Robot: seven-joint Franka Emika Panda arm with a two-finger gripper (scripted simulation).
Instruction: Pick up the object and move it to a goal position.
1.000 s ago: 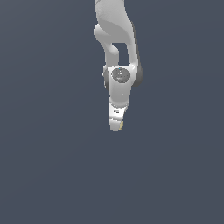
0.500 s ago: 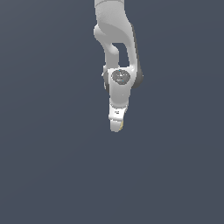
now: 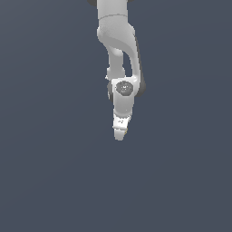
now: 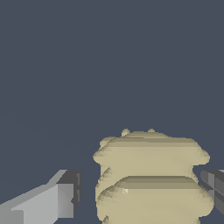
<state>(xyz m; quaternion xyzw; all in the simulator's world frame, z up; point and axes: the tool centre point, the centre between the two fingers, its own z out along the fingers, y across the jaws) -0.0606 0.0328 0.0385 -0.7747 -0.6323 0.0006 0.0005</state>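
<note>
Lump between the fingers, not yet pinched

The gripper (image 4: 140, 194) gapes around the tan lump (image 4: 151, 175); close evenly, then lift straight.

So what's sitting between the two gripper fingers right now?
The tan-yellow lump fills the space between the fingers, with small gaps either side, seen in the wrist view.

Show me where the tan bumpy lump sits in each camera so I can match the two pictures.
Exterior view: the lump is almost hidden; only a faint tan sliver shows beside the tip of the tool, near the picture's centre.
Wrist view: the lump fills the space between the two fingers, with a gap visible on one side.
Shared landmark: the white tool itself, with the lump at its tip in both.
</note>
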